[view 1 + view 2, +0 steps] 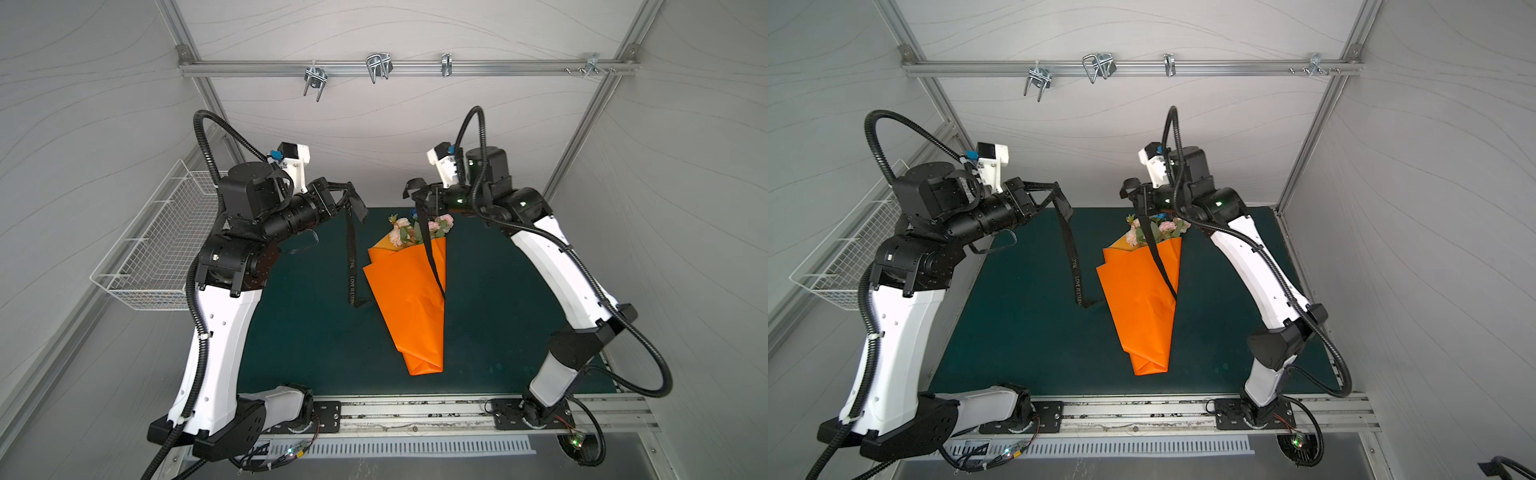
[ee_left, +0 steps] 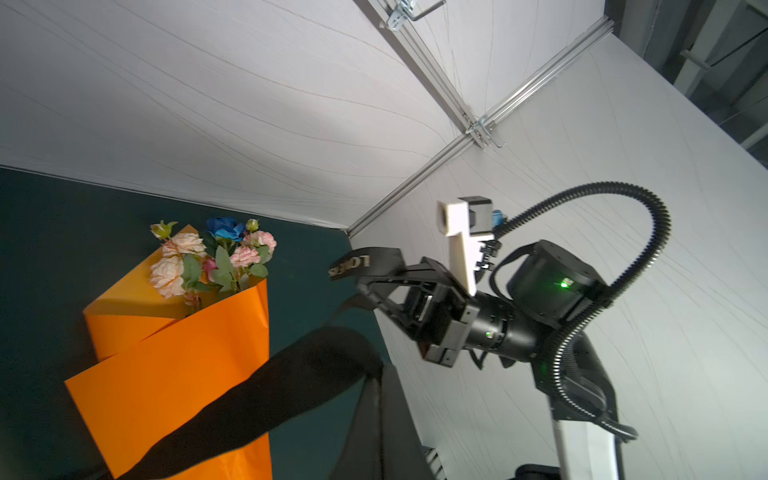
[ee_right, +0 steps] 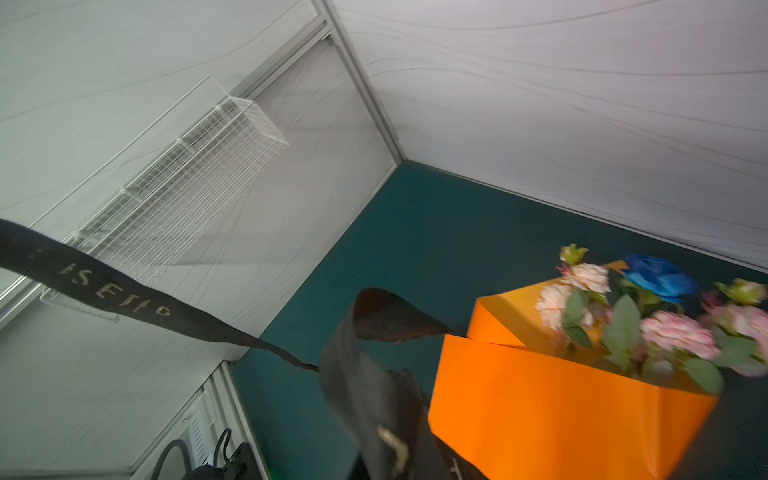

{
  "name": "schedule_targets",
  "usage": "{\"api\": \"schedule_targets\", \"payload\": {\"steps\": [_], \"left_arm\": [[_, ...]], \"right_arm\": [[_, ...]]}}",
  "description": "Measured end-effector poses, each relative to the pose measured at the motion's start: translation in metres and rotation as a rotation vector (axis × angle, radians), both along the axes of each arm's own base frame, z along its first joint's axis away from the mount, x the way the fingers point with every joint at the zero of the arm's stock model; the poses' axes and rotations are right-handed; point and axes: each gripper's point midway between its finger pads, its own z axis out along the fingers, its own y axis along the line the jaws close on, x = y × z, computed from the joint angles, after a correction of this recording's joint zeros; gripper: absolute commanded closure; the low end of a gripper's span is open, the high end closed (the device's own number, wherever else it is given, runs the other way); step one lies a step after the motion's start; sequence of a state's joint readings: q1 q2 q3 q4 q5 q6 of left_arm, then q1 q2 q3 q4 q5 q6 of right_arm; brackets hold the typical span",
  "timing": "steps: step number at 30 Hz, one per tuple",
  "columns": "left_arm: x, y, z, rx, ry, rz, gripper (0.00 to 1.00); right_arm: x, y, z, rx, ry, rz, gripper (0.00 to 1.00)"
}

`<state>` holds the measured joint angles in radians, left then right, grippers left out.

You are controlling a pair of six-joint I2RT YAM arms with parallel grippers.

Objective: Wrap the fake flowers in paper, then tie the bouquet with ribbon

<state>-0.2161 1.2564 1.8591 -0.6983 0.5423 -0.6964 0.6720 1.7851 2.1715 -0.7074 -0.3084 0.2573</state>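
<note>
Low centre on mat (image 1: 316,332), folded tip of orange wrapping paper (image 1: 409,307), long axis running up-frame to bouquet of fake flowers (image 1: 409,230) at upper centre, black ribbon (image 1: 351,266) strands rising either side to left gripper (image 1: 351,195) upper left and right gripper (image 1: 415,192), nearer, just above blooms, both clenched on ribbon ends.

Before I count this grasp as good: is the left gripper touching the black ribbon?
Touching. In a top view the left gripper is shut on the black ribbon, which hangs down from it.
</note>
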Motion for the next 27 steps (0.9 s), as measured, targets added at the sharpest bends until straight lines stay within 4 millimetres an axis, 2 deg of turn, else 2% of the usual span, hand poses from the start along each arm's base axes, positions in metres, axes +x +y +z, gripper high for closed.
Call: {"api": "schedule_targets", "payload": {"steps": [4,8,12,14,17,21,22,24,27], "left_arm": [[-0.004,-0.013,-0.01,-0.045,0.035,-0.075,1.0],[-0.014,-0.023,-0.027,-0.067,0.088,-0.144,1.0],[-0.03,-0.027,-0.042,-0.073,0.121,-0.2,1.0],[-0.037,-0.028,-0.049,-0.07,0.129,-0.216,1.0],[-0.043,-0.027,-0.064,-0.062,0.152,-0.224,1.0],[-0.045,-0.027,-0.1,-0.045,0.22,-0.223,1.0],[-0.044,-0.027,-0.111,-0.041,0.243,-0.223,1.0],[-0.041,-0.028,-0.133,-0.033,0.293,-0.221,1.0],[-0.039,-0.028,-0.16,-0.024,0.36,-0.215,1.0]], "right_arm": [[-0.009,0.067,-0.02,-0.008,-0.009,0.126,1.0],[-0.03,0.126,-0.05,-0.02,0.012,0.257,1.0],[-0.062,0.159,-0.089,-0.067,0.067,0.371,1.0],[-0.077,0.165,-0.109,-0.101,0.105,0.417,1.0],[-0.1,0.169,-0.149,-0.165,0.184,0.475,0.9],[-0.117,0.158,-0.213,-0.271,0.319,0.507,0.74],[-0.119,0.153,-0.225,-0.293,0.352,0.508,0.65],[-0.118,0.149,-0.235,-0.301,0.386,0.507,0.59],[-0.107,0.148,-0.234,-0.257,0.424,0.502,0.49]]}}
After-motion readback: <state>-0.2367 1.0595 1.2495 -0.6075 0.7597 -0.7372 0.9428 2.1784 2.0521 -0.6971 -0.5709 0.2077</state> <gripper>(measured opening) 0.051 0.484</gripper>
